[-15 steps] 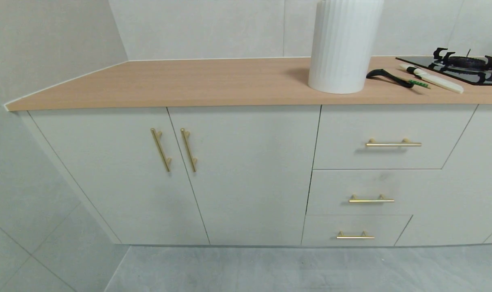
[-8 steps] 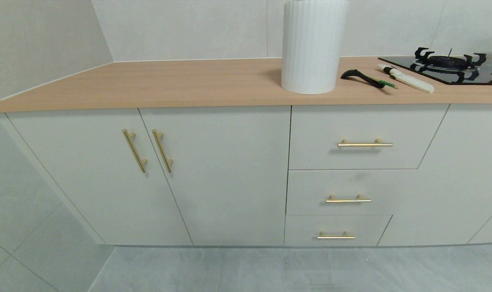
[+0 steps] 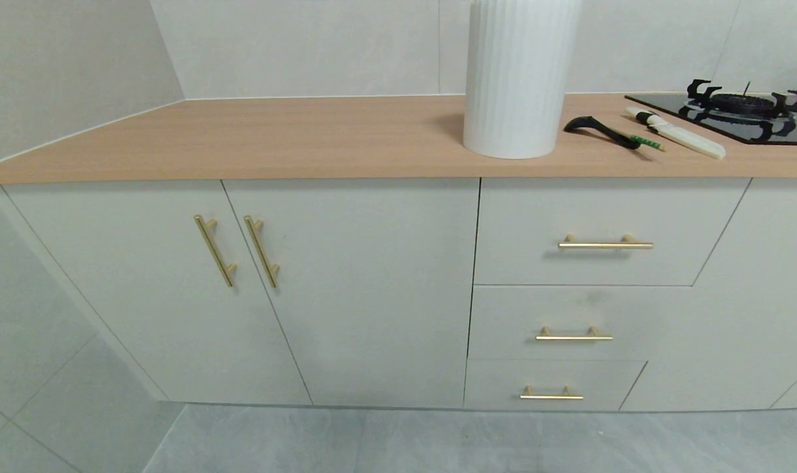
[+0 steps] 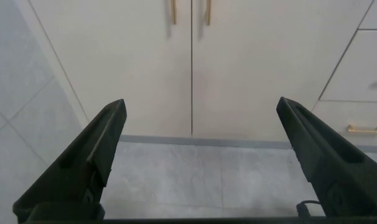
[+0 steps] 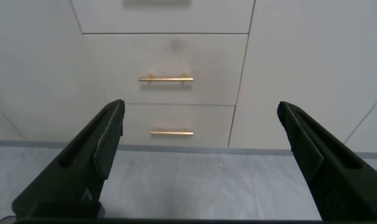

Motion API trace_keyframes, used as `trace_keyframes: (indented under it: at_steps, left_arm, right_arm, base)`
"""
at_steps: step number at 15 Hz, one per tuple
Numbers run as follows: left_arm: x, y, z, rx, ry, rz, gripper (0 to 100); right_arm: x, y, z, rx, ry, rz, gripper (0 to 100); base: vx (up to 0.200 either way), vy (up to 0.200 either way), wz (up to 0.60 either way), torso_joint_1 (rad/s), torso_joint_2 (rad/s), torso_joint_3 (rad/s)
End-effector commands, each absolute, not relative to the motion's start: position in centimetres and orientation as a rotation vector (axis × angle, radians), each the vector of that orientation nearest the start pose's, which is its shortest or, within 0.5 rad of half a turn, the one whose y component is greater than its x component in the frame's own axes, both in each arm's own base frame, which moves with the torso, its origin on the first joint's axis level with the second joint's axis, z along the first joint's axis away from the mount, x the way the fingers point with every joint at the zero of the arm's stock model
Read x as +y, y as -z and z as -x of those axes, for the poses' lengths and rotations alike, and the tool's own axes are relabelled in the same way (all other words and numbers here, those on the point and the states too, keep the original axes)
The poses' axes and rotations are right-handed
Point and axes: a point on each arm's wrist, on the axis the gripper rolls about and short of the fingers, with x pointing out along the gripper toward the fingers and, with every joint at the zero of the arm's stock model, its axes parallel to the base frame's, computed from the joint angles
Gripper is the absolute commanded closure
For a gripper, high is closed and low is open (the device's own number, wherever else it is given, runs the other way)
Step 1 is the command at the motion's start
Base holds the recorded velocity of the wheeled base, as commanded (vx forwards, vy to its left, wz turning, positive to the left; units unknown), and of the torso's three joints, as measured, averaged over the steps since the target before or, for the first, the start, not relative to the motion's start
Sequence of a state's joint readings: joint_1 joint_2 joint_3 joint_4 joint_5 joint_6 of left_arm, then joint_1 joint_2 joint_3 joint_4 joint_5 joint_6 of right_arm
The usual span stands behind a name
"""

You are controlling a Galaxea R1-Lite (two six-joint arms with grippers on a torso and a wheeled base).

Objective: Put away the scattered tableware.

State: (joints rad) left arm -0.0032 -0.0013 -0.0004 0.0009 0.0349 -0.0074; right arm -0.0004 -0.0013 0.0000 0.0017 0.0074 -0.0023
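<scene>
Nearest, my left gripper (image 4: 201,109): fingers spread wide, nothing between them, hanging low over the grey floor (image 4: 201,180) in front of the double doors (image 4: 191,62). My right gripper (image 5: 201,109): likewise spread and empty, low before the middle drawer (image 5: 165,62) and bottom drawer (image 5: 195,121). Next, the cabinet front, all closed, with the top drawer (image 3: 605,217) directly below the tableware. Above it, the wooden countertop (image 3: 273,135). On it, toward my right: a tall white ribbed container (image 3: 516,79), upright; just beside it a black utensil (image 3: 598,128), lying flat; at its end a green-banded stick (image 3: 648,141), touching or overlapping, I cannot tell which; then a cream-white utensil (image 3: 681,135), near the black hob (image 3: 746,108). All three pieces lie well above and beyond both sets of fingers, nearer my right arm. Step in hand, as I judge it: getting within reach, nothing picked up yet. To do it well: square up to the drawer side, lift the right arm clear of the brass handles (image 3: 605,244) and the counter edge, keep the fingers spread, and close across the black utensil's narrow handle without nudging the container.
</scene>
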Motion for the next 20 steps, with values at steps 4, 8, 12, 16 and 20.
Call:
trace_keyframes:
  at_steps: [4,8,12,16,20]
  left_arm:
    - [0.09,-7.55,2.28,0.0,-0.032,0.008,0]
    - [0.09,-7.55,2.28,0.0,-0.032,0.008,0]
    - [0.09,-7.55,2.28,0.0,-0.032,0.006,0]
    - [0.09,-7.55,2.28,0.0,-0.032,0.006,0]
    - [0.09,-7.55,2.28,0.0,-0.032,0.006,0]
  right_arm:
    - [0.01,-7.53,2.28,0.002,-0.006,0.005,0]
    - [0.02,-7.55,2.28,0.0,-0.008,0.006,0]
    - [0.02,-7.55,2.28,0.0,-0.008,0.008,0]
    - [0.02,-7.55,2.28,0.0,-0.008,0.008,0]
    - [0.02,-7.55,2.28,0.0,-0.008,0.006,0]
  base:
    - [0.0,0.0,0.0,0.0,0.0,0.0]
    - [0.0,0.0,0.0,0.0,0.0,0.0]
    - [0.0,0.0,0.0,0.0,0.0,0.0]
    - [0.0,0.0,-0.15,0.002,0.0,0.001]
    - [0.0,0.0,0.0,0.0,0.0,0.0]
